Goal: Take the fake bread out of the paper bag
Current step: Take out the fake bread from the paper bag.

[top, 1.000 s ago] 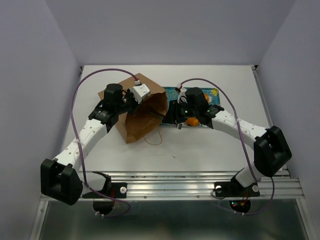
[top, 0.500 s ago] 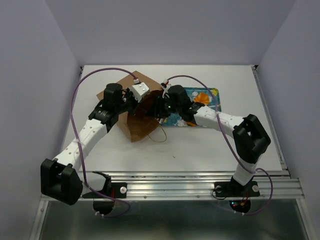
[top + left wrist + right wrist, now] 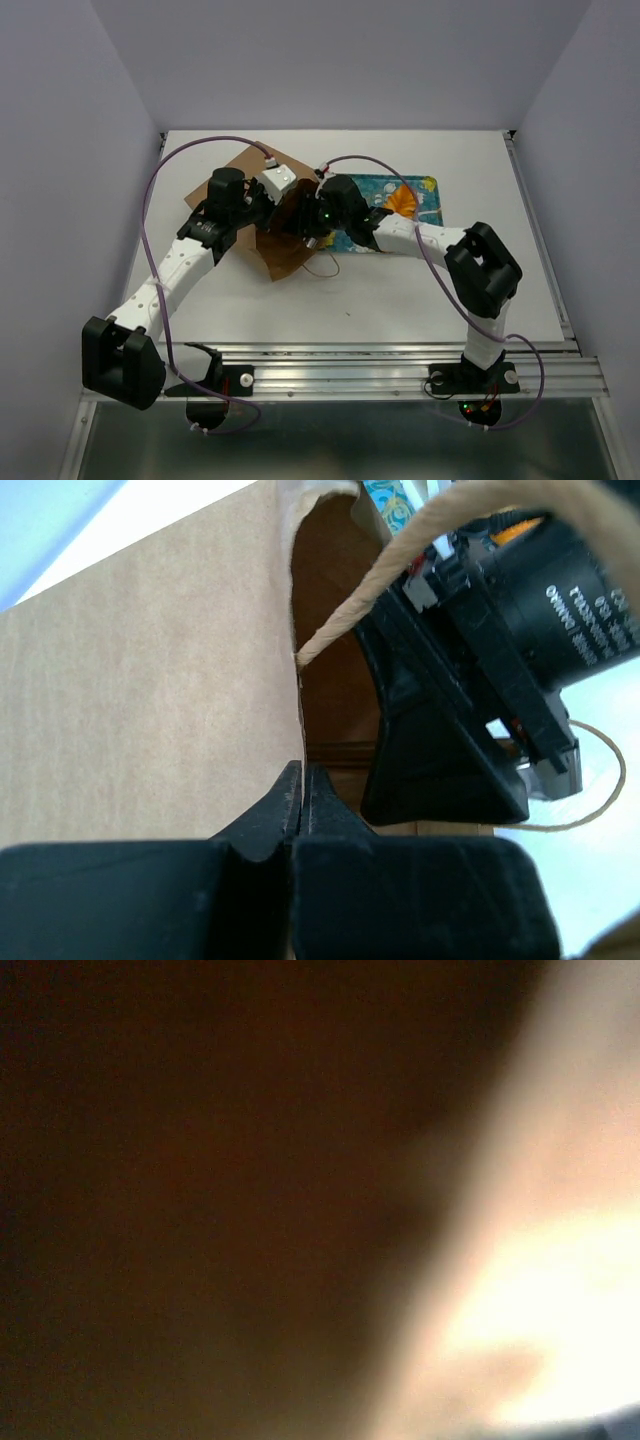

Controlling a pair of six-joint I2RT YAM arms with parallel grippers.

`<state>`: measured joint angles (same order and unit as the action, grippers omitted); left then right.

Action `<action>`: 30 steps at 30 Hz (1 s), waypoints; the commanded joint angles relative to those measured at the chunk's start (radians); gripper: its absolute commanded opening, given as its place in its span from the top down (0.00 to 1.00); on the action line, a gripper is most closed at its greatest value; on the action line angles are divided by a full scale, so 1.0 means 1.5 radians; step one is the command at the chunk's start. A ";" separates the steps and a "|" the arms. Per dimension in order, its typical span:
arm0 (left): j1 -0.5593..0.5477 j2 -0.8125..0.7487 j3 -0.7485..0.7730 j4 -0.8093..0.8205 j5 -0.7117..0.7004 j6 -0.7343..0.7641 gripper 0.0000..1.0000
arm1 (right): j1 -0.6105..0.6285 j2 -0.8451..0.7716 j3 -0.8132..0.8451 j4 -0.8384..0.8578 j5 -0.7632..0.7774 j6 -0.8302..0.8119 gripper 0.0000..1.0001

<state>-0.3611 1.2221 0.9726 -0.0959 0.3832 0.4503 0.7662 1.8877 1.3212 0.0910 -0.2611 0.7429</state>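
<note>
The brown paper bag (image 3: 262, 240) lies on its side, its mouth facing right. My left gripper (image 3: 277, 197) is shut on the bag's upper rim; in the left wrist view (image 3: 301, 780) the paper edge (image 3: 150, 680) sits between its closed jaws. My right gripper (image 3: 304, 222) reaches into the bag's mouth, and its fingertips are hidden inside. Its black body (image 3: 470, 680) shows in the left wrist view. The right wrist view shows only blurred brown paper (image 3: 200, 1200). One orange-golden pastry (image 3: 402, 198) lies on the blue tray (image 3: 428, 186). Other bread is hidden.
The bag's cord handles show, one crossing the mouth (image 3: 400, 580) and one loop on the table (image 3: 320, 268). The tray stands just right of the bag. Purple cables (image 3: 165, 170) arc over both arms. A metal rail (image 3: 350, 375) runs along the table's near edge.
My right gripper has moved left from over the tray into the bag's mouth, leaving an orange pastry on the tray. My left gripper keeps its hold on the bag's rim.
</note>
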 commanded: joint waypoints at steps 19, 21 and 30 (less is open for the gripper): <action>-0.003 0.004 -0.004 0.107 -0.022 -0.085 1.00 | 0.054 0.023 -0.030 0.124 0.008 0.024 0.44; -0.004 0.001 -0.008 0.107 -0.019 -0.085 1.00 | 0.054 0.025 -0.032 0.146 0.008 0.033 0.43; -0.004 -0.006 -0.013 0.107 -0.002 -0.085 1.00 | 0.060 0.056 -0.011 0.127 0.063 0.056 0.39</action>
<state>-0.3603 1.2537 0.9615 0.0109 0.3496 0.3302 0.8459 1.9434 1.2633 0.2161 -0.2043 0.8093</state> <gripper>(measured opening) 0.036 0.615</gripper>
